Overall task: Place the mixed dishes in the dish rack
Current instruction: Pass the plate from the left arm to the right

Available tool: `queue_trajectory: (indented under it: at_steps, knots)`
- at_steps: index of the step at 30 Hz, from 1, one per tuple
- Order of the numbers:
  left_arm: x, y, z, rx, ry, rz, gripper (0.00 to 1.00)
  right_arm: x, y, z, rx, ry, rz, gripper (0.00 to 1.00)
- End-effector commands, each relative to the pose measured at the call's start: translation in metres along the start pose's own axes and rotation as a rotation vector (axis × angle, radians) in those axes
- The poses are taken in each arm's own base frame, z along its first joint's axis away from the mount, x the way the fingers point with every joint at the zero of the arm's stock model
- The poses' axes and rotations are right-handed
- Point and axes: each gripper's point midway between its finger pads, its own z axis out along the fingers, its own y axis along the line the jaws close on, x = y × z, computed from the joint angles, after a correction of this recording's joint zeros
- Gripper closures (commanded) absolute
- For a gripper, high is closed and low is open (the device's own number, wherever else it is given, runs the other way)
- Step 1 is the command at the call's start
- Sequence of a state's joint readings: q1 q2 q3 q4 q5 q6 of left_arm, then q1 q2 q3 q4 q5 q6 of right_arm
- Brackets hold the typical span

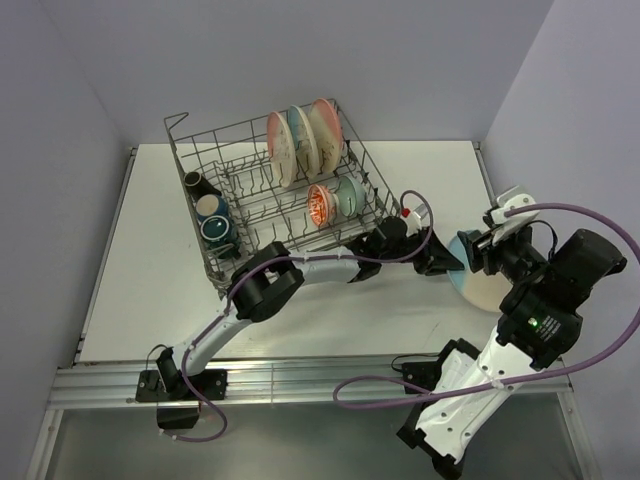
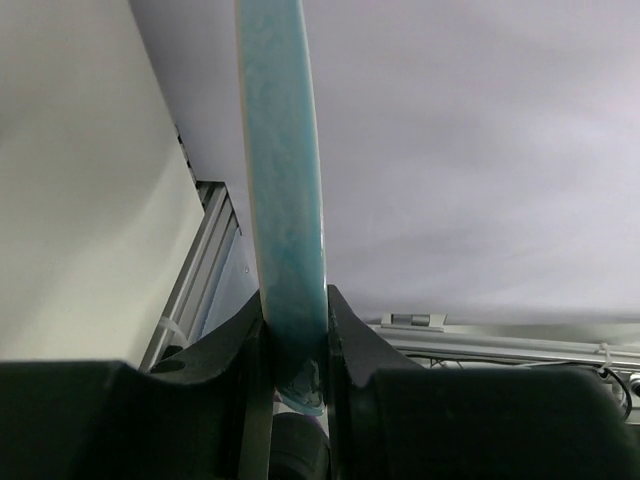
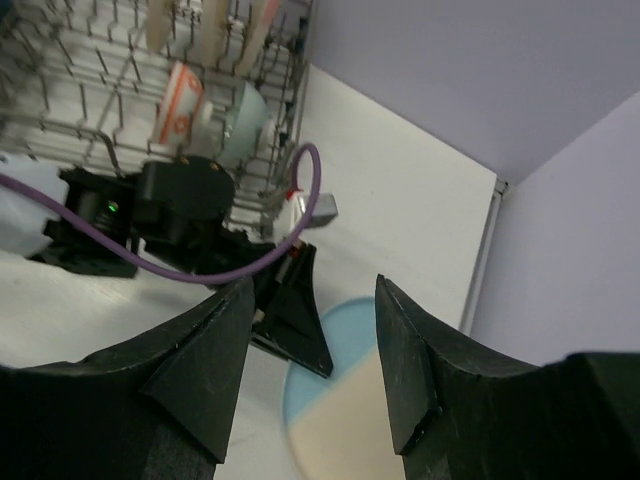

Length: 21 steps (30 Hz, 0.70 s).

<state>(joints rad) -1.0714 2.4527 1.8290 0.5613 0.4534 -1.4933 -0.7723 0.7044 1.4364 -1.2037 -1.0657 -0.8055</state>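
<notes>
My left gripper (image 1: 440, 262) reaches far right and is shut on the rim of a cream and light blue plate (image 1: 478, 288). The left wrist view shows the plate's blue edge (image 2: 285, 150) pinched between the left gripper (image 2: 296, 330) jaws. My right gripper (image 1: 480, 252) hovers part open well above the same plate (image 3: 340, 420), not touching it. Through the right gripper (image 3: 313, 283) I see a left finger (image 3: 300, 320) on the plate's blue half. The dish rack (image 1: 180, 150) holds three upright plates (image 1: 300, 140), an orange-red bowl (image 1: 320, 203), a pale green bowl (image 1: 350, 195) and three mugs (image 1: 210, 205).
The rack's right wall (image 3: 290, 110) stands close behind the left wrist. A purple cable (image 3: 200, 270) loops off the left arm near the plate. The side wall (image 1: 560, 120) is just right of the right arm. The table's right edge (image 3: 490, 250) is close by.
</notes>
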Motion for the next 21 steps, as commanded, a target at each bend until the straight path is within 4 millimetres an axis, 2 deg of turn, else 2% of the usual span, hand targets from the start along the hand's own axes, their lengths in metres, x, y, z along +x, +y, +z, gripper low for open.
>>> queue_trajectory:
  at_steps: [1, 6, 10, 12, 15, 16, 18, 19, 21]
  knots:
    - [-0.06, -0.188, -0.048, 0.381, -0.168, 0.241, 1.0, -0.037, -0.001, 0.001, -0.033, -0.107, 0.158, 0.41]
    - [-0.076, -0.218, -0.066, 0.398, -0.204, 0.281, 1.0, -0.066, -0.003, -0.002, -0.042, -0.183, 0.211, 0.41]
    - [-0.088, -0.231, -0.078, 0.393, -0.227, 0.316, 1.0, -0.084, 0.0, -0.005, -0.065, -0.233, 0.277, 0.4]
    - [-0.089, -0.228, -0.078, 0.376, -0.218, 0.31, 1.0, -0.086, -0.002, -0.004, -0.067, -0.245, 0.281, 0.4]
    - [-0.086, -0.209, -0.075, 0.356, -0.188, 0.268, 1.0, -0.08, -0.006, -0.002, -0.048, -0.235, 0.301, 0.4]
    - [-0.083, -0.195, -0.073, 0.337, -0.177, 0.235, 1.0, -0.077, -0.007, -0.001, -0.044, -0.226, 0.301, 0.4]
    - [-0.079, -0.19, -0.075, 0.353, -0.172, 0.224, 1.0, -0.07, -0.006, 0.001, -0.038, -0.21, 0.313, 0.4]
    - [-0.077, -0.179, -0.074, 0.341, -0.166, 0.206, 1.0, -0.067, -0.007, 0.001, -0.035, -0.206, 0.306, 0.4]
    - [-0.074, -0.18, -0.075, 0.359, -0.158, 0.208, 1.0, -0.06, -0.007, 0.003, -0.029, -0.192, 0.316, 0.4]
